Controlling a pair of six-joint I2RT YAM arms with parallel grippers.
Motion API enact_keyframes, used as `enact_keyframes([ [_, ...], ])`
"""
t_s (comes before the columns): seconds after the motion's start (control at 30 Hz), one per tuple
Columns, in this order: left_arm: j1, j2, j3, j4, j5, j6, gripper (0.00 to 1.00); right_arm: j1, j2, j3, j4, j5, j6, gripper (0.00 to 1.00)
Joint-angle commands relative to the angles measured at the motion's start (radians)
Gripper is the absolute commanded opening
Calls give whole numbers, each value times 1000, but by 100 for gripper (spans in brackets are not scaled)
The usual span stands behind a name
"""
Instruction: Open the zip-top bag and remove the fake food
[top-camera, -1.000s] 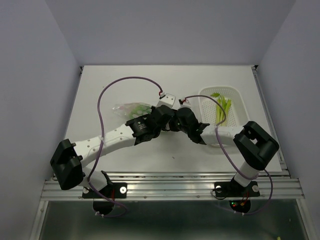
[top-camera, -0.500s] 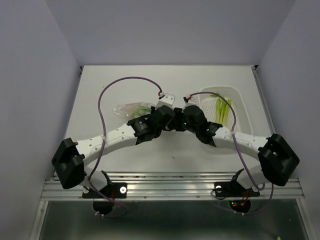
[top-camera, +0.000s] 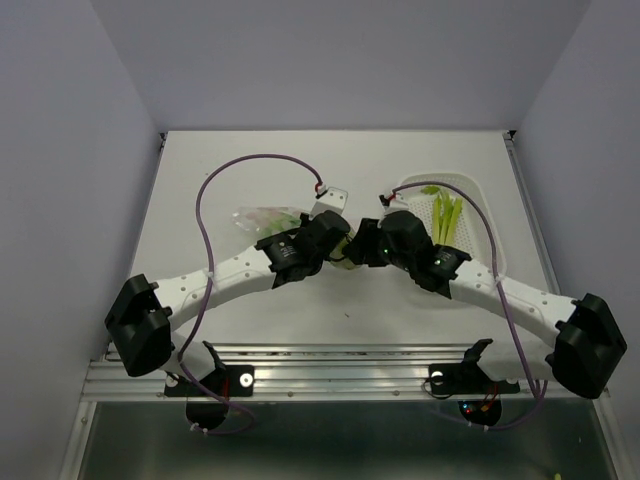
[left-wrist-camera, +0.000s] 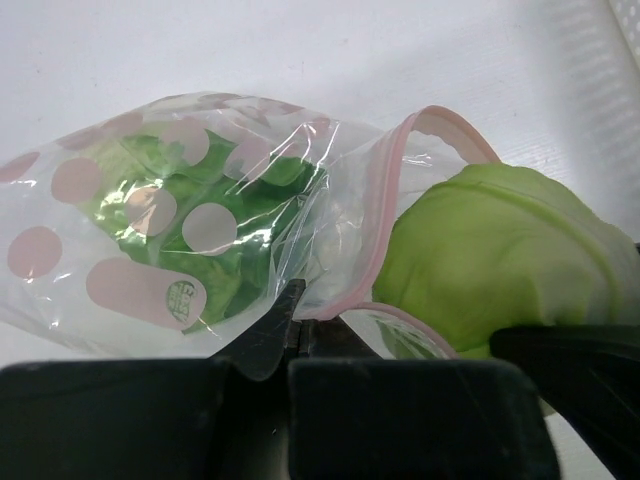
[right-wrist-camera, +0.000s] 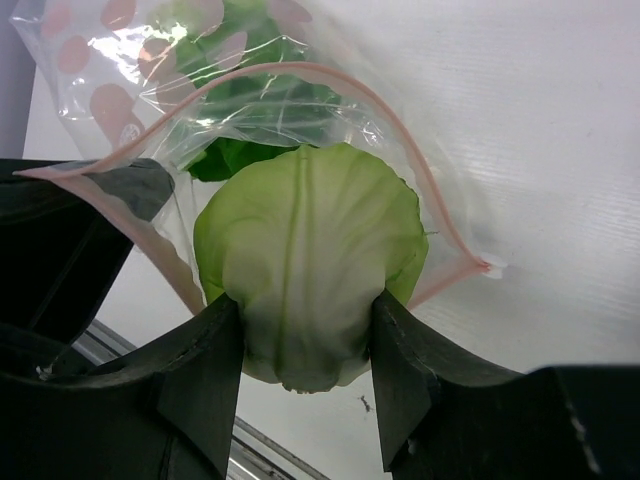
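Extraction is the step in hand: the zip-top bag (left-wrist-camera: 180, 230) lies on the white table (top-camera: 340, 295) left of centre, its pink zip mouth gaping toward the right arm. The left gripper (left-wrist-camera: 295, 325) is clenched on the lower lip of that mouth, pinning the bag. The right gripper (right-wrist-camera: 305, 312) grasps a pale green cabbage head (right-wrist-camera: 305, 240) between both fingers by its stem end, the head's far half sitting inside the pink rim and the near half outside. Darker leafy greens (left-wrist-camera: 190, 200) lie deeper in the bag, behind the polka-dot print. Yellow-green stalks (top-camera: 447, 213) rest in the white tray (top-camera: 440, 177) at the right. By my reading, the next move calls for a straight pull of the cabbage away from the mouth toward the tray, with the left jaws holding firm so the bag does not drag along; the deeper greens will then need a further reach inside.
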Motion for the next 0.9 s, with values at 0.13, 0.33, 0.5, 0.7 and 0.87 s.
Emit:
enact_keyframes([
  [0.13, 10, -10, 11, 19, -15, 3, 0, -81, -197, 73, -152, 123, -87, 24],
  [0.33, 10, -11, 19, 19, -18, 6, 0, -301, -261, 78, -255, 147, -126, 25],
  [0.5, 8, -24, 14, 19, -15, 6, 0, -484, -237, 70, -394, 320, -138, 29],
  [0.7, 10, -28, 17, 11, -18, 6, 0, -601, -168, 35, -456, 411, -137, 29],
  [0.87, 10, -25, 18, 14, -18, 6, 0, -656, -157, 17, -491, 474, -138, 34],
])
